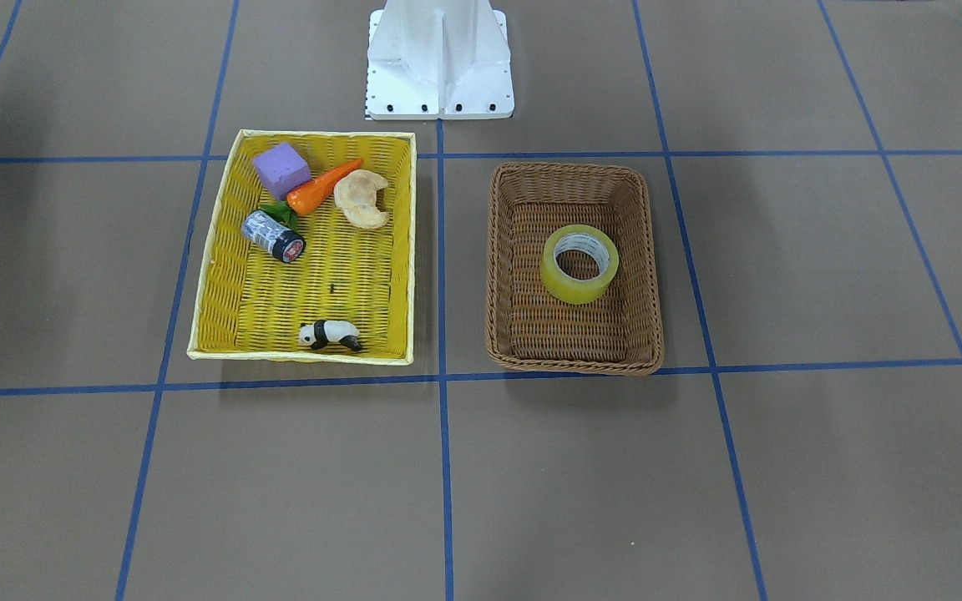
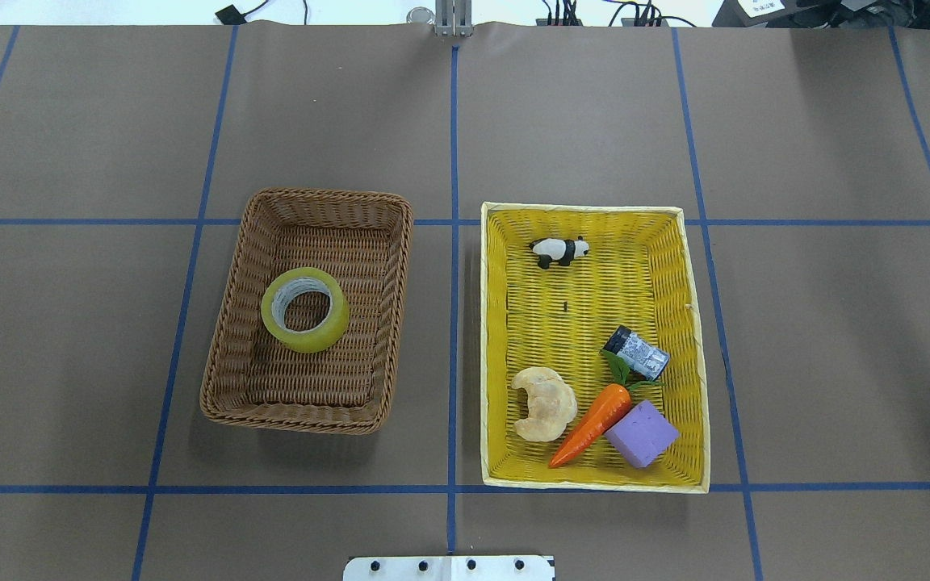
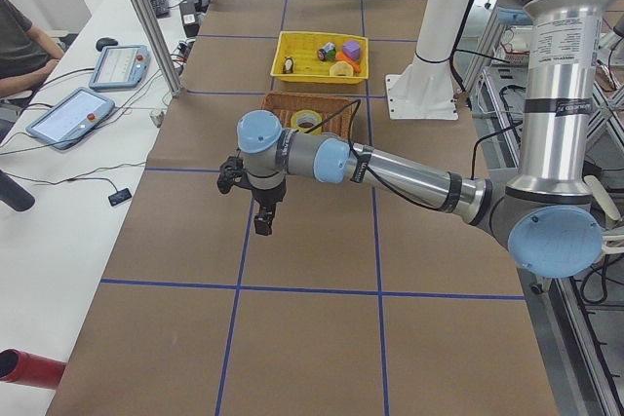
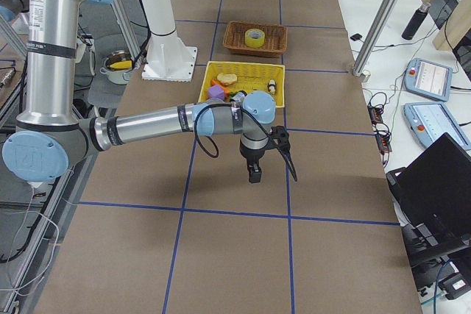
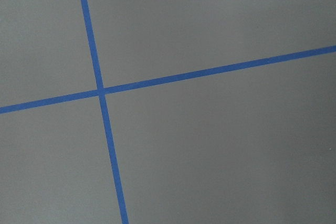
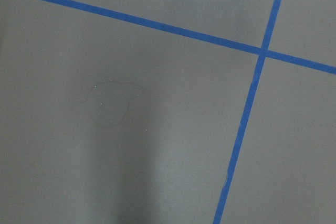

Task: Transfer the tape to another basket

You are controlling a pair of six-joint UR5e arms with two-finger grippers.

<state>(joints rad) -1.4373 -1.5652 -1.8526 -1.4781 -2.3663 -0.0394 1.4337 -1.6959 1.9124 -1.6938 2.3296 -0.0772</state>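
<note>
Sitting flat in brown woven wicker basket [image 2: 219, 355]: yellowish translucent tape roll [image 2: 304, 311]; left end effector [image 3: 264, 223] and right end effector [image 4: 255, 175] hanging well apart, grip state: cannot tell. Probably finishing; keeping arms clear.

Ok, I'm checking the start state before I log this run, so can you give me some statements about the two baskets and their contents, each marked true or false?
1. The tape sits inside the brown wicker basket. True.
2. The tape stands on its edge. False: it lies flat, with its hole facing up.
3. The panda shares a basket with the tape. False: the panda is in the yellow basket.
4. The carrot lies between the bread and the purple block. True.
5. The brown wicker basket holds nothing but the tape. True.
</note>
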